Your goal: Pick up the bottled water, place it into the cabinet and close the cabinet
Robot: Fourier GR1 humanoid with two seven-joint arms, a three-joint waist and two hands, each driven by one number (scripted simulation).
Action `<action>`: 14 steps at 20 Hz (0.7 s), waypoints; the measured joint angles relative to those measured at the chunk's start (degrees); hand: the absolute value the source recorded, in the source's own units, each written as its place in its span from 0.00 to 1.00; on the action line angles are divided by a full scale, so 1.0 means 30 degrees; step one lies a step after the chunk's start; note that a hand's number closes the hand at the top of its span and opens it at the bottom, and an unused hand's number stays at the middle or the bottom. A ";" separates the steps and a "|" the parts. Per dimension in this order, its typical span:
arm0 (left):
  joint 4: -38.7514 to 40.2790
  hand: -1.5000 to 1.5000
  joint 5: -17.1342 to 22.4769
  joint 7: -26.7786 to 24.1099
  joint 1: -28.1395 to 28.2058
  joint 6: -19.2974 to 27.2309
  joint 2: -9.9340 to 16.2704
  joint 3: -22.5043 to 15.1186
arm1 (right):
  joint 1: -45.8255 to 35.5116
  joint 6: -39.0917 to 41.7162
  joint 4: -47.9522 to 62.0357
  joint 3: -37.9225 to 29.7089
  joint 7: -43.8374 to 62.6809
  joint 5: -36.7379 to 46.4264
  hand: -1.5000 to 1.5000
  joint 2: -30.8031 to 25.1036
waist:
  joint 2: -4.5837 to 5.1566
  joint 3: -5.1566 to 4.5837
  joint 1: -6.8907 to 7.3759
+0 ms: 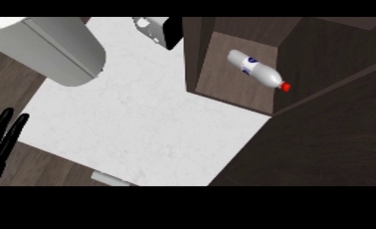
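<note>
The left hand rests at the view's left edge, well left of the cabinet, fingers straight and up, holding nothing. One bottle lies on its side inside the one open cabinet, red cap toward the cabinet's right wall.

Clear glossy plastic bottled water, dark matt wood cabinet, white marbled counter
</note>
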 measured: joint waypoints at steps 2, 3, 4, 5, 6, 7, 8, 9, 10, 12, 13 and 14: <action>0.0051 0.00 0.0032 -0.0003 -0.0058 -0.0096 0.0021 0.0040 | 0.0030 -0.0004 0.0067 -0.0031 0.0085 -0.0196 1.00 0.0118 | 0.0105 0.0019 0.0047; 0.0055 0.00 0.0032 -0.0004 -0.0089 -0.0136 0.0022 0.0040 | 0.0032 -0.0021 0.0090 -0.0061 0.0153 -0.0274 1.00 0.0183 | 0.0143 0.0025 0.0052; 0.0087 0.00 0.0081 -0.0013 -0.0106 -0.0178 -0.0005 0.0042 | -0.0014 -0.0113 0.0108 -0.0140 0.0253 -0.0313 1.00 0.0297 | 0.0153 0.0025 0.0026; 0.0134 0.00 0.0100 -0.0013 -0.0138 -0.0223 -0.0013 0.0042 | -0.0151 -0.0161 0.0132 -0.0197 0.0362 -0.0330 1.00 0.0401 | 0.0148 0.0026 -0.0006; 0.0179 0.00 0.0128 0.0000 -0.0184 -0.0238 -0.0016 0.0051 | -0.0347 -0.0202 0.0156 -0.0293 0.0495 -0.0334 1.00 0.0490 | 0.0130 0.0030 -0.0053; 0.0228 0.00 0.0166 0.0012 -0.0174 -0.0293 0.0012 0.0086 | -0.0625 -0.0304 0.0206 -0.0399 0.0670 -0.0333 1.00 0.0635 | 0.0101 0.0039 -0.0038; 0.0244 0.00 0.0159 0.0029 -0.0174 -0.0318 0.0036 0.0090 | -0.0903 -0.0349 0.0245 -0.0473 0.0883 -0.0326 1.00 0.0715 | 0.0077 0.0039 -0.0011; 0.0267 0.00 0.0152 0.0034 -0.0159 -0.0355 0.0065 0.0111 | -0.1211 -0.0381 0.0299 -0.0592 0.1115 -0.0313 1.00 0.0767 | 0.0052 0.0041 0.0044; 0.0260 0.00 0.0174 0.0047 -0.0187 -0.0368 0.0086 0.0142 | -0.1517 -0.0410 0.0360 -0.0687 0.1382 -0.0307 1.00 0.0816 | 0.0026 0.0045 0.0045; 0.0315 0.00 0.0155 0.0062 -0.0192 -0.0398 0.0117 0.0167 | -0.2262 -0.0646 0.0772 -0.0899 0.2126 -0.0282 1.00 0.1032 | -0.0012 0.0046 0.0084; 0.0340 0.00 0.0181 0.0085 -0.0218 -0.0443 0.0137 0.0175 | -0.2673 -0.0717 0.1023 -0.0934 0.2496 -0.0275 1.00 0.1152 | -0.0025 0.0045 0.0085; 0.0354 0.00 0.0171 0.0099 -0.0225 -0.0477 0.0157 0.0175 | -0.3087 -0.0791 0.1314 -0.1033 0.2859 -0.0272 1.00 0.1263 | -0.0036 0.0049 0.0105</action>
